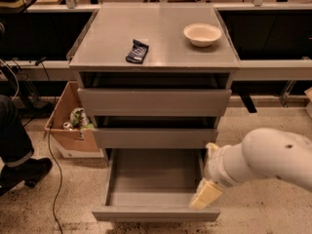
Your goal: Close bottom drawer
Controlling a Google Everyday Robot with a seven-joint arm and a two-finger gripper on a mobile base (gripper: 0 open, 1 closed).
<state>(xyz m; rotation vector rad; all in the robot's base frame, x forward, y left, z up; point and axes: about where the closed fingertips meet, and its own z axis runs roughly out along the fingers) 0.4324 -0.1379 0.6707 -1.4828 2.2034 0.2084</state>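
The bottom drawer (156,213) of a grey metal cabinet (156,57) is pulled far out toward me, and its inside shows bare. The middle drawer (155,137) and top drawer (154,102) above it each stand slightly out, with a dark gap over them. My gripper (205,194), cream-coloured at the end of a white arm (273,157), reaches in from the right. It is low at the bottom drawer's right front corner, over its right side wall.
A white bowl (202,34) and a dark packet (137,51) lie on the cabinet top. A cardboard box (68,126) with rubbish stands on the floor to the left. A person's leg and shoe (19,167) and a cable (54,169) are at far left.
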